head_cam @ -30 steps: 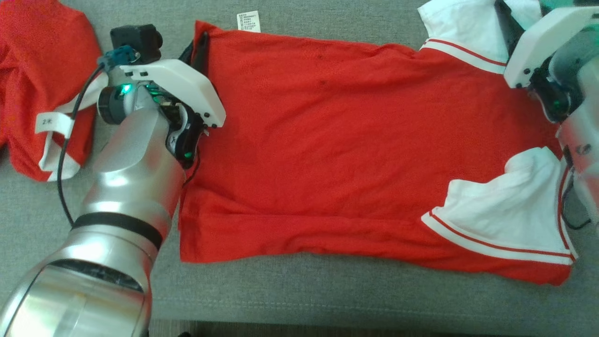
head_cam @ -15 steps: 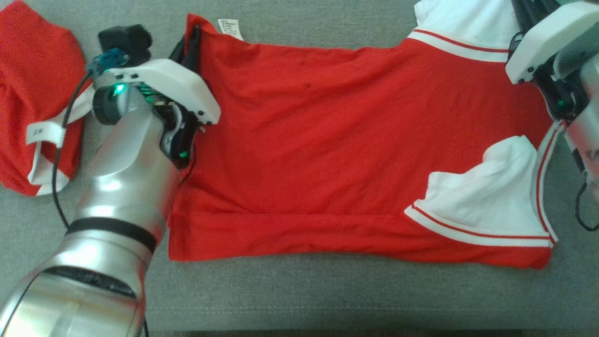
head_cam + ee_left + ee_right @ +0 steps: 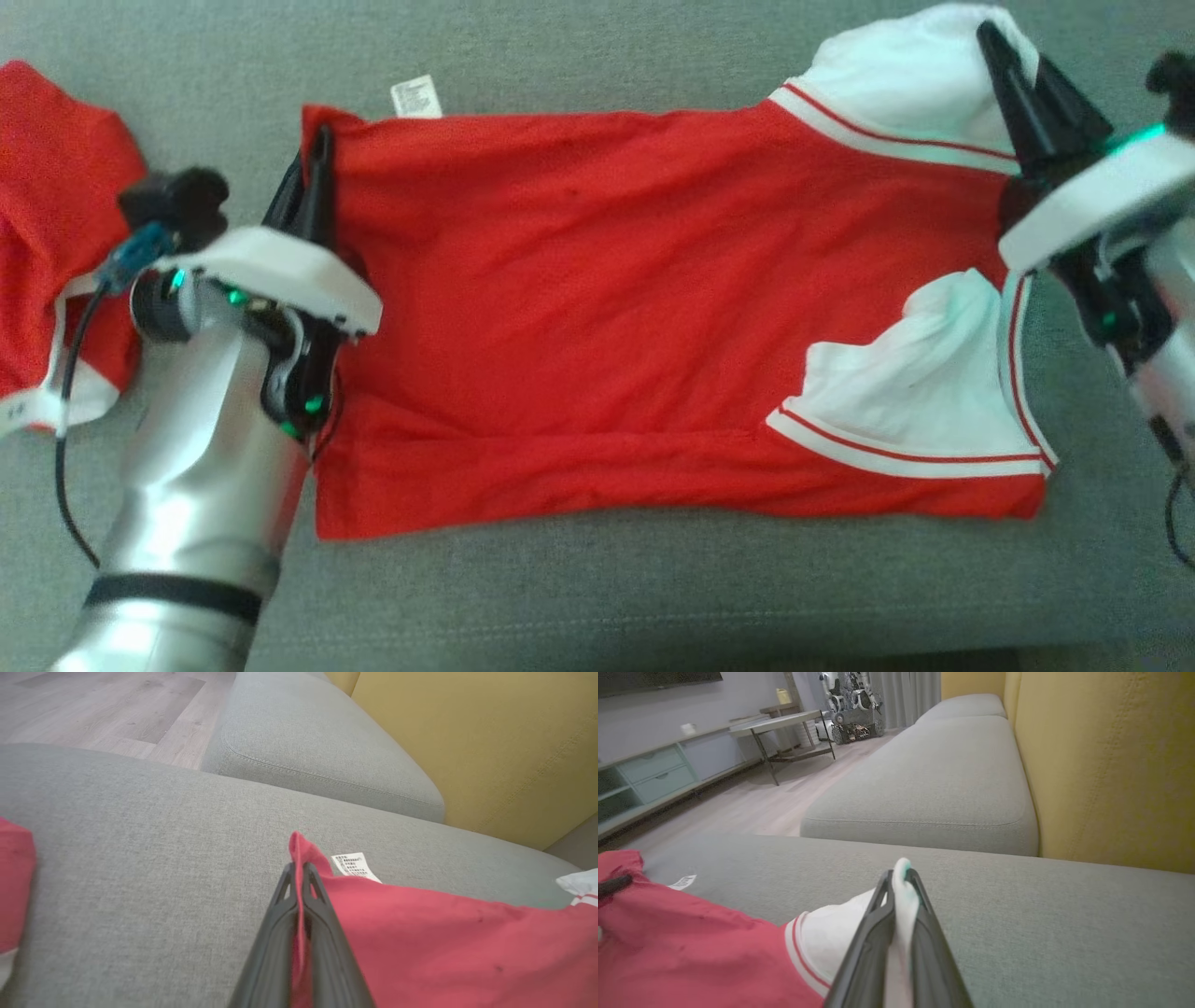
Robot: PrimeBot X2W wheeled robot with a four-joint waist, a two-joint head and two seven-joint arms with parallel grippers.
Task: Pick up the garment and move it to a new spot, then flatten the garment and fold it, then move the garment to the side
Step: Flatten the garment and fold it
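Observation:
The garment (image 3: 607,308), a red shirt with white sleeves, lies spread across the grey sofa seat (image 3: 597,597). My left gripper (image 3: 322,149) is shut on its red hem corner at the far left; the red cloth (image 3: 303,858) sticks up between the dark fingers beside a white care label (image 3: 352,865). My right gripper (image 3: 1013,56) is shut on the far white sleeve (image 3: 906,84); a fold of white cloth (image 3: 903,877) pokes out between its fingers. The near sleeve (image 3: 924,392) lies folded over the red body.
A second red garment (image 3: 51,215) with white trim lies bunched at the far left of the seat. A yellow backrest (image 3: 1101,765) rises behind the seat. Another grey cushion (image 3: 934,784) adjoins it, with wooden floor (image 3: 752,807) and a low cabinet beyond.
My right gripper has closed on the white sleeve. The head camera has shifted, so the whole scene sits lower and further left in the picture.

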